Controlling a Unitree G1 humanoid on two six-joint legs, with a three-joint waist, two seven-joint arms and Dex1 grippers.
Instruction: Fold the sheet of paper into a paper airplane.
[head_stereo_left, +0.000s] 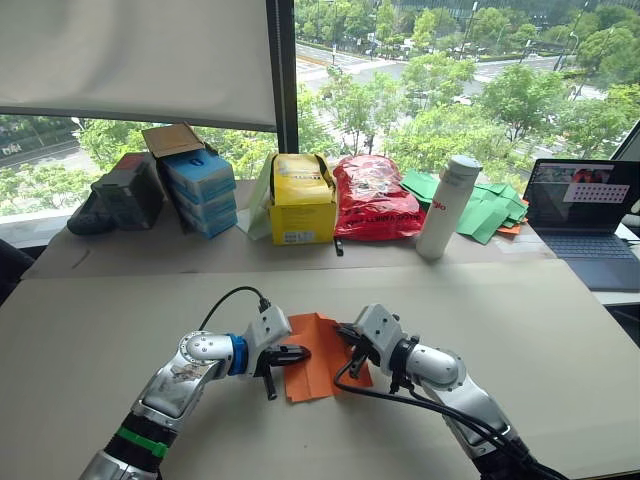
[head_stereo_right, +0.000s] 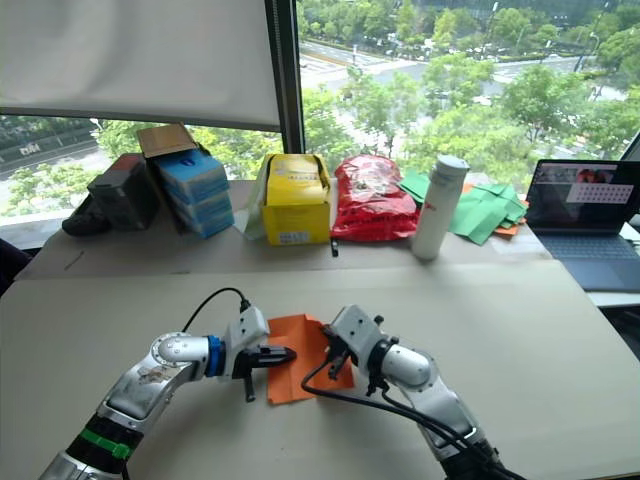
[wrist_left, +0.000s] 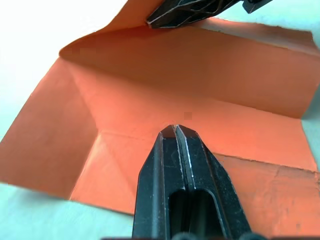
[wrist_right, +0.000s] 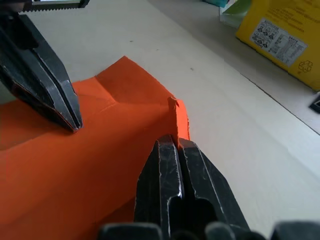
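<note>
Sheet of paper (head_stereo_left: 318, 355) thin, floppy, creases easily: right hand (wrist_right: 176, 142) pinches its raised edge, left hand (wrist_left: 175, 131) closed, pressing centre.

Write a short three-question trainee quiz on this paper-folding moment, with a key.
1. True or false: the right gripper is shut on an edge of the orange paper.
2. What does the shut left gripper do? A) lifts the paper B) presses its tips on the paper C) hovers beside the bottle
3. Fill in: the yellow box stands left of the ___ bag.

Key: 1 true; 2 B; 3 red.
</note>
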